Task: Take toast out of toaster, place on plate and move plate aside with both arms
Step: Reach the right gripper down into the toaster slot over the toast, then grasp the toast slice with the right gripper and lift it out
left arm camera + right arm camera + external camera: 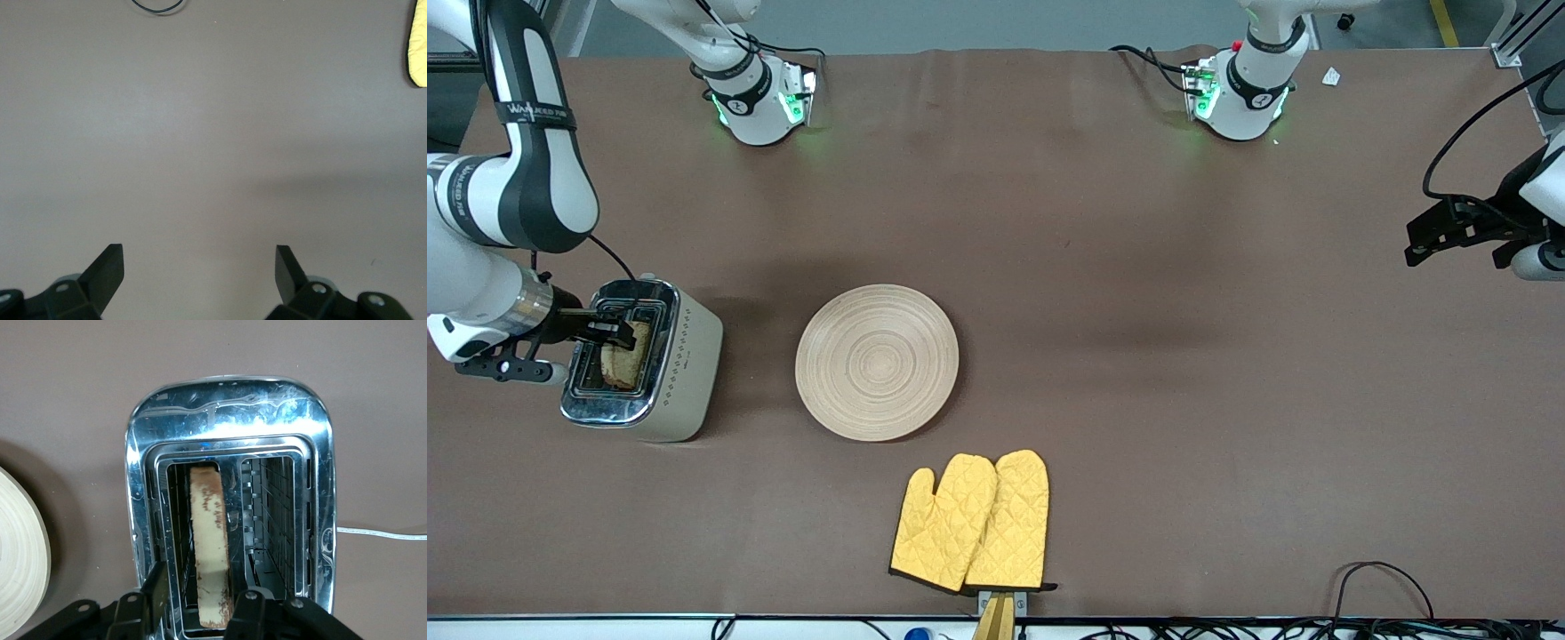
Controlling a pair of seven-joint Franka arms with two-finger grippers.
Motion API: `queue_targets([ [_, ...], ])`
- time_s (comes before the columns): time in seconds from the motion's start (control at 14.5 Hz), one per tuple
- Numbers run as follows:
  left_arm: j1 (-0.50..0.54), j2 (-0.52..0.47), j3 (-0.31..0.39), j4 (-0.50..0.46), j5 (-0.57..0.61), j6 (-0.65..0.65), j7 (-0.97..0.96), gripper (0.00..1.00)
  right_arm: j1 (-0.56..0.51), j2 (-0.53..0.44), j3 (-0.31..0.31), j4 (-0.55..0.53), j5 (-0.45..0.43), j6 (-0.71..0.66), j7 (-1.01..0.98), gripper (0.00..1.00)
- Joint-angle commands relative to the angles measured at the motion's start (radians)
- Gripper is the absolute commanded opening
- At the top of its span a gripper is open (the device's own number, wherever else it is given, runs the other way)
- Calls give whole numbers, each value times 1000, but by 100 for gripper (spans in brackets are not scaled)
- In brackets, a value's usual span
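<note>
Toast (208, 547), a brown slice with a darker crust, stands on edge in one slot of the shiny chrome toaster (640, 360), and the right gripper (193, 600) has its fingers spread to either side of it, not yet closed on it. Beside the toaster lies the round, ring-grained wooden plate (877, 362), with quilted yellow mitts (971, 523) nearer the camera. Over bare brown table (1183, 356) at its own end, the left gripper (199, 275) waits wide open, holding nothing.

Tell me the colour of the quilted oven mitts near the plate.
Bright yellow quilted oven mitts with dark cuff trim; front view.
</note>
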State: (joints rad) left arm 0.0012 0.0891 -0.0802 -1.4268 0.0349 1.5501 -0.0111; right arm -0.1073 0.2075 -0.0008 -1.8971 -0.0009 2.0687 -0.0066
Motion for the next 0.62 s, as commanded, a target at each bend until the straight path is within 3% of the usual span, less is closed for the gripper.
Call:
queue_targets([
  [0.0, 2, -17, -3, -14, 17, 1, -10, 100, -12, -14, -1, -25, 5, 18, -33, 44],
  [0.55, 13, -12, 2, -14, 17, -18, -7, 100, -20, -5, -1, -36, 5, 14, -65, 3],
])
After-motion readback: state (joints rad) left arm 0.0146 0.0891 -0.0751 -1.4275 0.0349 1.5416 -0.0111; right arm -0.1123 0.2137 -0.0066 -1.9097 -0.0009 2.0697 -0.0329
